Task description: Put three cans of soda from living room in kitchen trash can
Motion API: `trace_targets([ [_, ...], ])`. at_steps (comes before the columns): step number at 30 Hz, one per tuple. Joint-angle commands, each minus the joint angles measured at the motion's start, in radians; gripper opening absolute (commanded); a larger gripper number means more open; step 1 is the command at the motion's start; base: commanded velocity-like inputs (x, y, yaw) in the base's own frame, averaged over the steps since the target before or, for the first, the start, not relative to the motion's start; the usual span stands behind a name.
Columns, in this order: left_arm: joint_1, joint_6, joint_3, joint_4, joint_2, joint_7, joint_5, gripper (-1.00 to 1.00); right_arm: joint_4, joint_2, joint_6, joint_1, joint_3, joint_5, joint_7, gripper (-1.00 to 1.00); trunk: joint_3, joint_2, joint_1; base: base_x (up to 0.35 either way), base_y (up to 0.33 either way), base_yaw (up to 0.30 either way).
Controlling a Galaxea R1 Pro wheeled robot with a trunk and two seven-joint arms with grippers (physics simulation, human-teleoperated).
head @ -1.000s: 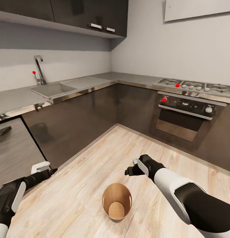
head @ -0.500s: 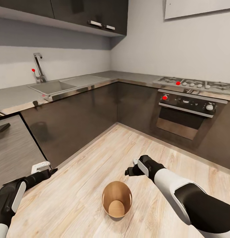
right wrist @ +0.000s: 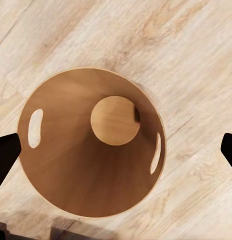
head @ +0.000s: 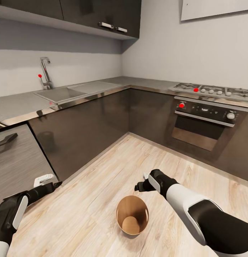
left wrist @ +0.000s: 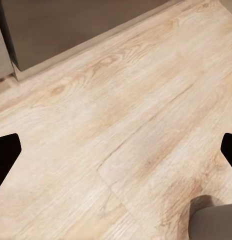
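Head view is showing the kitchen, with the tash can point(head: 132, 215) standing upright on the wood floor point(head: 102, 185), well out from the dark cabinets point(head: 84, 128) and between the two arms. The right gripper point(head: 141, 185) is hovering just beyond the can's far rim, nothing sitting between its jaws. Right wrist view is looking straight down into the tash can point(right wrist: 71, 175), its brown inside and round base appearing empty, with two slot handles point(right wrist: 34, 128) cut in opposite walls; the black fingertips point(right wrist: 6, 152) are showing at opposite edges of that picture, so the jaws are standing wide apart and holding nothing. The left gripper point(head: 52, 184) is hanging low over the floor near the foot of the cabinet run, well apart from the can. Left wrist view is showing bare floor planks point(left wrist: 116, 125), the cabinet base point(left wrist: 71, 25) and a grey piece of the tash can point(left wrist: 213, 225) at one corner; the fingertips point(left wrist: 6, 155) there are likewise spread to the picture's edges, jaws open and empty. Along the grey bench point(head: 16, 103) the sink point(head: 59, 93) and tap point(head: 46, 73) are sitting at the left run, the gas hob point(head: 213, 91) over the oven point(head: 206, 121) at the right run.
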Motion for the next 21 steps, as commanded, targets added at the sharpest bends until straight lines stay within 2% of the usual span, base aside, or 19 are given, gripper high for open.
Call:
trace_targets([
  [1,0.000,0.000,0.000,0.000,0.000,0.000,0.000,1.00,0.000,0.000,0.000,0.000,0.000,0.000,0.000,1.00,0.000,0.000,0.000,0.000,0.021,0.000],
  [11,0.000,0.000,0.000,-0.002,0.000,0.004,0.000,1.00,0.000,-0.001,-0.001,0.002,0.000,0.001,-0.001,1.00,0.000,0.000,0.000,0.000,0.006,0.000],
  [21,0.000,0.002,0.000,-0.002,0.000,0.004,0.000,1.00,-0.001,-0.008,-0.001,0.011,-0.002,0.003,-0.002,1.00,-0.031,-0.070,0.038,0.000,0.000,0.000],
])
